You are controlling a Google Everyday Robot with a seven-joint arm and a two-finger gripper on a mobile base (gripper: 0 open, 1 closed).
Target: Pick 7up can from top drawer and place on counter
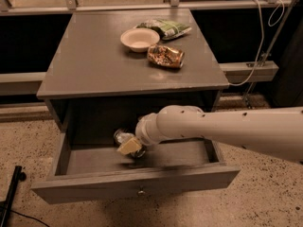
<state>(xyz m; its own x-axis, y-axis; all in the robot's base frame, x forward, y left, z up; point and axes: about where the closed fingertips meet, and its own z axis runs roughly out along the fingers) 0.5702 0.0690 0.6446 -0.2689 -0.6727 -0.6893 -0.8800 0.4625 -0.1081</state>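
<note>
Reaches in from the frame's right edge, gripper (130, 145) low inside the open top drawer (137, 186), lower centre. Overlaps the 7up can (122, 136) lying on the drawer floor; cannot tell whether gripping or released. Shows a bowl (139, 38) and a patterned can (165, 56) on the counter (94, 65) above.

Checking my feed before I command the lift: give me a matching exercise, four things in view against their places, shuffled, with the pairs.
Things:
1. small silvery dented 7up can
2. round cream bowl
3. brown-orange patterned can
4. gripper

Places:
A. on its side on the grey wooden counter, front right of the bowl
B. at the white arm's end, reaching into the drawer, at the 7up can
C. on the floor of the open grey wooden top drawer, left of middle
D. on the counter, next to the green snack bag

Pairs: 1-C; 2-D; 3-A; 4-B
</note>
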